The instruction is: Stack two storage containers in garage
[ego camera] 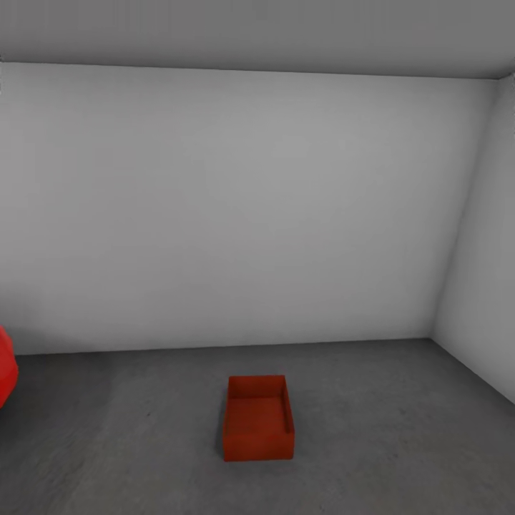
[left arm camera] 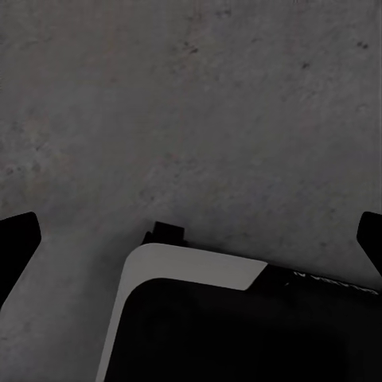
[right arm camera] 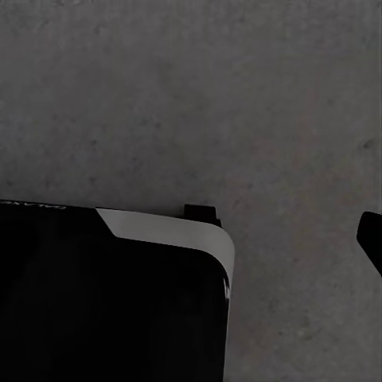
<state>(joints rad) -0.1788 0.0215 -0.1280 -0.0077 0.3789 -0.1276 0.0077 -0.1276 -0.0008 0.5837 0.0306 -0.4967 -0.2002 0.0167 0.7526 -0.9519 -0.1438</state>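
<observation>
**1 container down in the garage, both grippers empty**

You're looking at 1 orange-red lidless rectangular storage container (ego camera: 257, 418) sitting flat and upright on the dark grey rough concrete-like floor (ego camera: 400, 443) of the garage, mouth up, nothing inside it that I can see. It sits well apart from the plain pale grey back wall (ego camera: 243, 207) and from the side wall on the right, out in open floor. My read: it's parked there as the base of the stack, with room all round so you can drive up and lower the other box onto it. No 2nd container on it, so the stacking step is not yet done.

A rounded glossy red car body edge (ego camera: 6, 375) pokes in at the far left, well clear of the container.

Jaws: in the left wrist view the left gripper (left arm camera: 191, 239) has its 2 dark fingertips (left arm camera: 17, 239) at opposite edges of the picture, so spread wide, nothing between them but bare floor and the robot's own black-and-white base corner (left arm camera: 191, 270). In the right wrist view only 1 dark fingertip (right arm camera: 371, 235) of the right gripper shows at the picture edge, over bare floor; looks wide and it holds nothing, touches nothing.
</observation>
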